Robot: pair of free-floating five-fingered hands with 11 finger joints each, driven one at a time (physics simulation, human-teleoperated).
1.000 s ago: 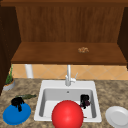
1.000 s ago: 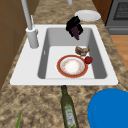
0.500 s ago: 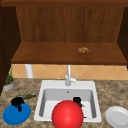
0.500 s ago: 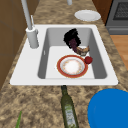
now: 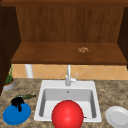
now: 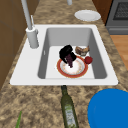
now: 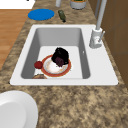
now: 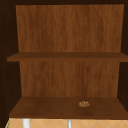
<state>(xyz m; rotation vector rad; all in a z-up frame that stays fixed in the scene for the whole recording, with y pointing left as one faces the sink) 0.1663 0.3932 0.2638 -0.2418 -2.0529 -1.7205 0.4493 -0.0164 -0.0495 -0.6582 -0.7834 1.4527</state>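
Observation:
My right hand is down in the white sink, over the far edge of a red-rimmed white plate. Its fingers are bent around a dark purple thing, which hangs down over the plate. The right side view has the same hand above the plate. A small red ball and a brown piece of food lie beside the plate. In the front view a large red round shape hides this part of the sink. My left hand hangs relaxed over a blue plate on the counter.
A tall faucet stands behind the sink. A green bottle lies left of the sink, behind the blue plate. A white plate sits on the counter at right. A potted plant is far left. The wooden shelf holds a small brown thing.
My right hand has come from the sink's far right part down and toward the plate, and now sits over it. The left hand has stayed still.

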